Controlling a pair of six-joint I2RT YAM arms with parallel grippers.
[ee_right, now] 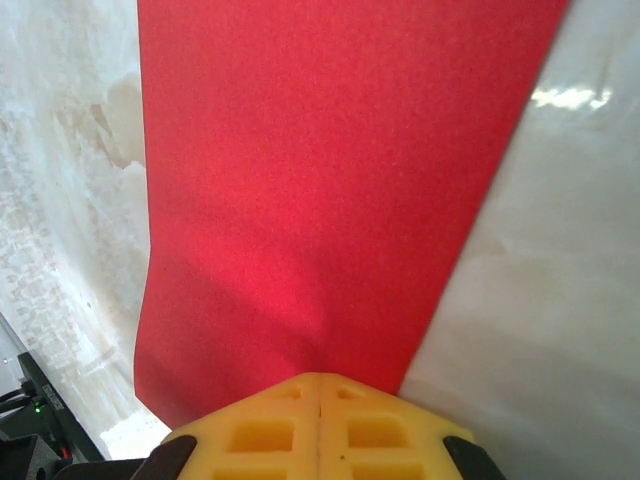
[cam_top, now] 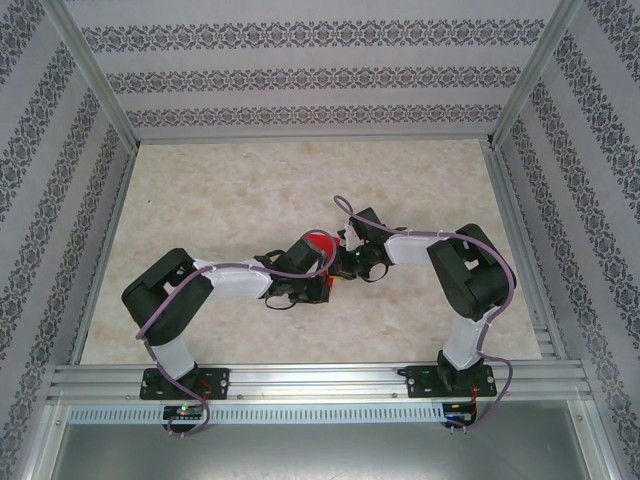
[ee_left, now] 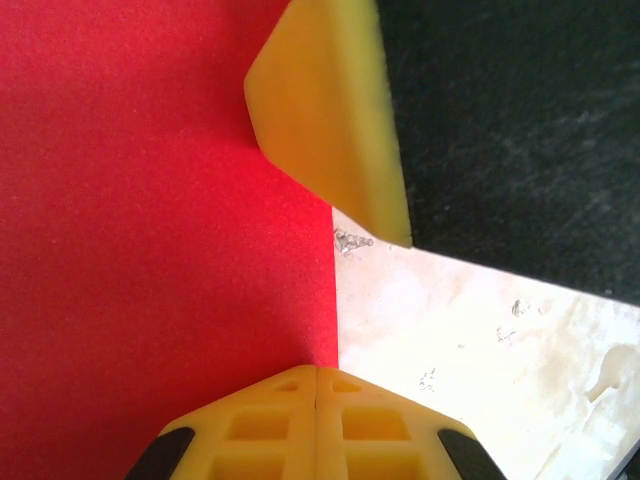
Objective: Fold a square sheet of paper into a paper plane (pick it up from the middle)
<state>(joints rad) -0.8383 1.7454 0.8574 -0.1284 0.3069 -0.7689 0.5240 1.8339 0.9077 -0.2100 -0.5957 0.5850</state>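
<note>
The square sheet of paper (cam_top: pixel 320 242) is bright red and hangs between my two grippers above the middle of the table. In the left wrist view the paper (ee_left: pixel 150 220) fills the left side, and its straight right edge runs into the tip of my left gripper (ee_left: pixel 317 370), whose jaws are pressed together on it. My right gripper's yellow finger (ee_left: pixel 330 120) touches the same edge further up. In the right wrist view the paper (ee_right: pixel 330 170) is a broad sheet that dimples where my right gripper (ee_right: pixel 320 378) is shut on it. From above, the left gripper (cam_top: pixel 318 272) and right gripper (cam_top: pixel 345 262) nearly meet.
The pale marbled tabletop (cam_top: pixel 240 190) lies beneath, bounded by aluminium rails (cam_top: pixel 310 378) at the near edge and patterned walls on three sides. Both arms reach inward, with their elbows out to the left and right.
</note>
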